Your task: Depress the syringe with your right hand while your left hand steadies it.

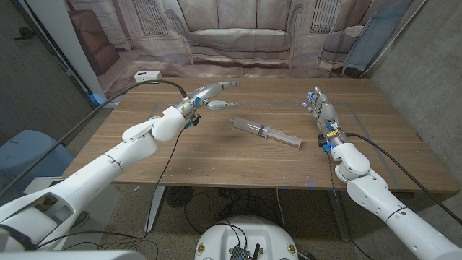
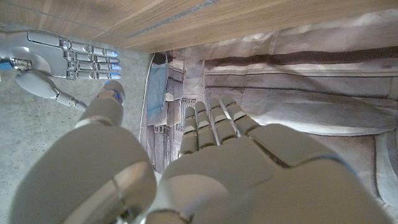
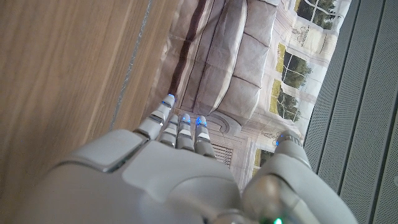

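The clear plastic syringe [image 1: 267, 131] lay mid-surface between both hands, likely light, stiff and prone to rolling. Left hand [image 1: 211, 94] and right hand [image 1: 321, 108] held nothing, fingers extended; grip the barrel.

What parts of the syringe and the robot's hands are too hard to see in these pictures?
- Syringe: head view, too small to read any marks on the barrel.
- Right hand: its back faces away in the head view; in the right wrist view its own palm hides it.
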